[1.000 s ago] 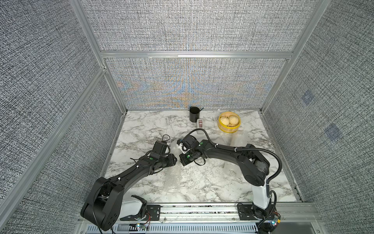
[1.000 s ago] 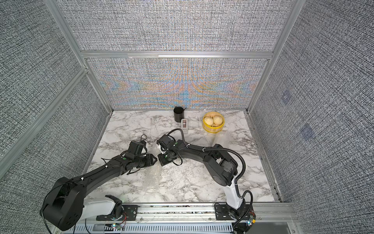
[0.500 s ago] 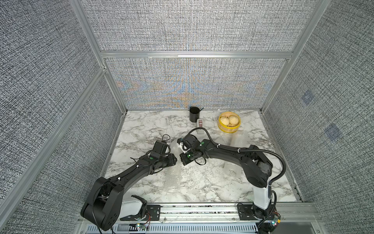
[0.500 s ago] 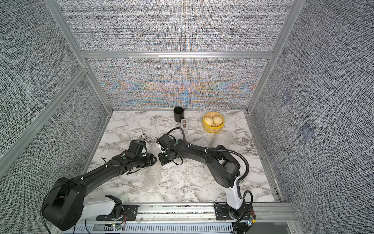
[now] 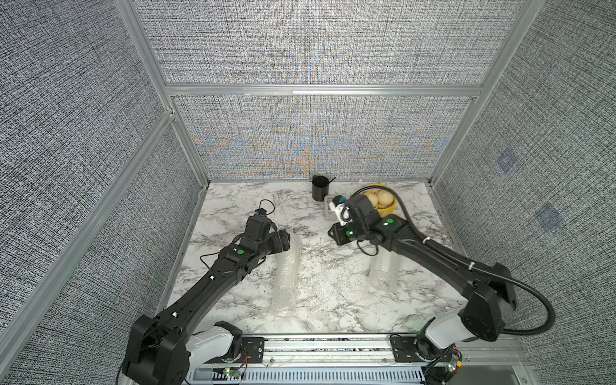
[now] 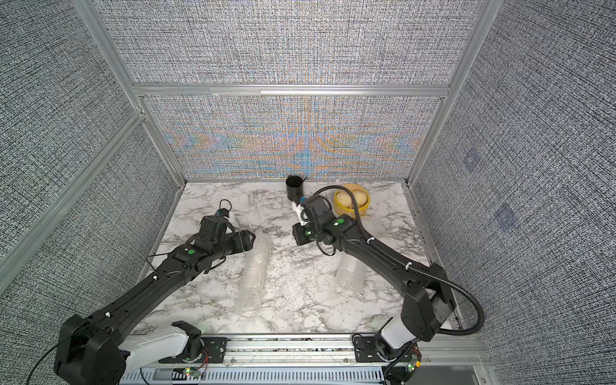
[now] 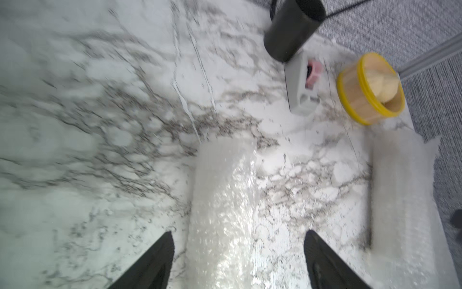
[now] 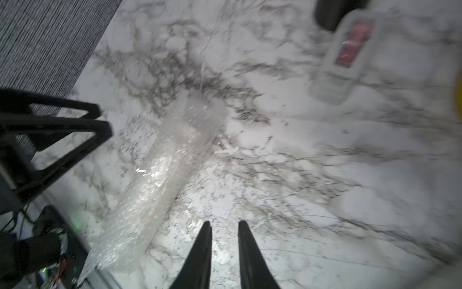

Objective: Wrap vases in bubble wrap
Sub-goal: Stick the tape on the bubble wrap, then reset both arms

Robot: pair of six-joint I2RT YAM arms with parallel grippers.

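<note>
l gripper [image 7: 239,233] fingers spread, bubble wrap [image 7: 222,190] roll btwn; r gripper [image 8: 224,223] slightly parted, empty

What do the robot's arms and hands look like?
The left arm and right arm are black and chunky, with a white part at the base and round green lights near the wrist. A thick ribbed black hose loops from the right arm. The left hand and right hand each have two thin, pointed black fingers.

Long bubble-wrap roll [image 5: 288,273] left of short roll [image 5: 383,271]; cup [image 5: 320,190] behind.
</note>
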